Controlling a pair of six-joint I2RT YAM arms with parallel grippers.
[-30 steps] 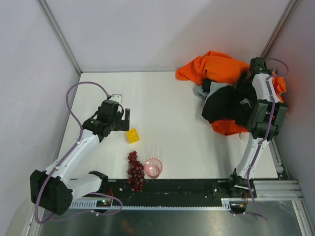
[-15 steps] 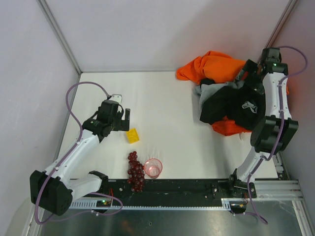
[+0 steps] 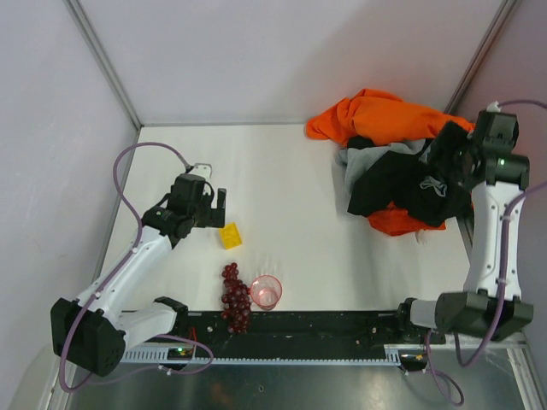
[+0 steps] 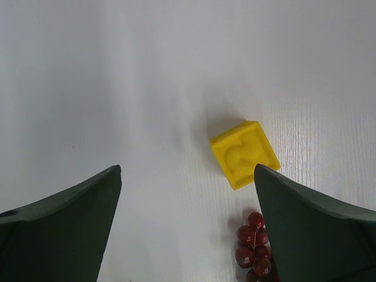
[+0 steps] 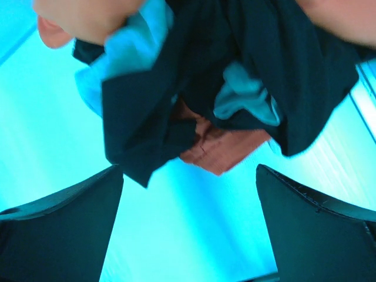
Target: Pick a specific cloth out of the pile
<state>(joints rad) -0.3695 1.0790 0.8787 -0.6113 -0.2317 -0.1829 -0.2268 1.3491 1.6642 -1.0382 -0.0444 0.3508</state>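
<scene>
The pile [image 3: 402,162] lies at the back right: a large bright orange garment [image 3: 385,115], a light grey one [image 3: 366,158] and a black garment [image 3: 406,184] with a white logo. The cloth [image 3: 400,224], small and orange-red, pokes out from under the black garment at the pile's near edge. In the right wrist view the cloth [image 5: 220,150] shows below the black garment [image 5: 194,70]. My right gripper [image 3: 451,155] hangs over the pile's right side, open and holding nothing [image 5: 188,235]. My left gripper [image 3: 212,203] is open above the table, far to the left [image 4: 188,229].
A yellow block [image 3: 229,235] lies just beside the left gripper. Dark red grapes [image 3: 235,297] and a pink cup [image 3: 266,291] sit near the front edge. Walls close in behind and right of the pile. The right wrist view is tinted cyan.
My right gripper has opened and drawn back to the right and upward off the pile. The black garment has settled with its logo showing. The left arm has not moved.
</scene>
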